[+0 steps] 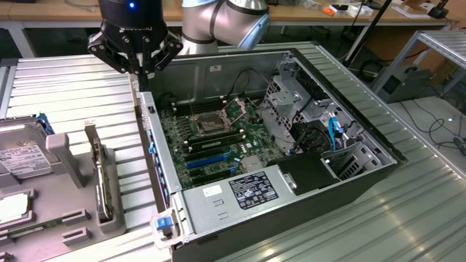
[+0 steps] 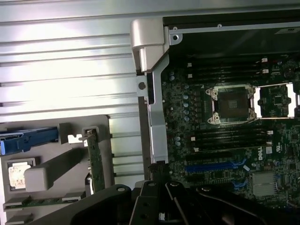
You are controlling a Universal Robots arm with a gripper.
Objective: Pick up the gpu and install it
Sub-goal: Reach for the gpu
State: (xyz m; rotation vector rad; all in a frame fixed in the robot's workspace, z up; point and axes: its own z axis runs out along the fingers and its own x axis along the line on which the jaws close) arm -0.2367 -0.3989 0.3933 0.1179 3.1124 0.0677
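Your gripper (image 1: pixel 144 68) is pressed shut on nothing and hangs over the rear wall of the case (image 1: pixel 156 142), so the gpu (image 1: pixel 100 169) isn't picked yet. The card stands on edge in the grey tray (image 1: pixel 69 180), to the exterior view's left of the case and well apart from the fingers, with what looks like its silver bracket at the end toward the arm. My read is that the edge-up parking is deliberate: both flat faces stay open for a pinch from above, and the connector edge is probably tucked down in the groove (the drive (image 1: pixel 18 158) lies beside it in its own pocket). The case lies on its side with the panel off, so the board (image 1: pixel 211 136) faces up and a card can drop straight into a slot. The exterior view gives you the layout: the arm against the tray, how far the card is from the case, the psu (image 1: pixel 248 191) at the near end, and the cabled drive cage on the far side. The wrist view adds what that angle hides. You get a straight-down look at the blue slot (image 2: pixel 215 166) below the memory slots, and at the gpu's thin upper edge seated in the tray. You also see the dark fingers closed together right at the case wall, nearer the board than the card.
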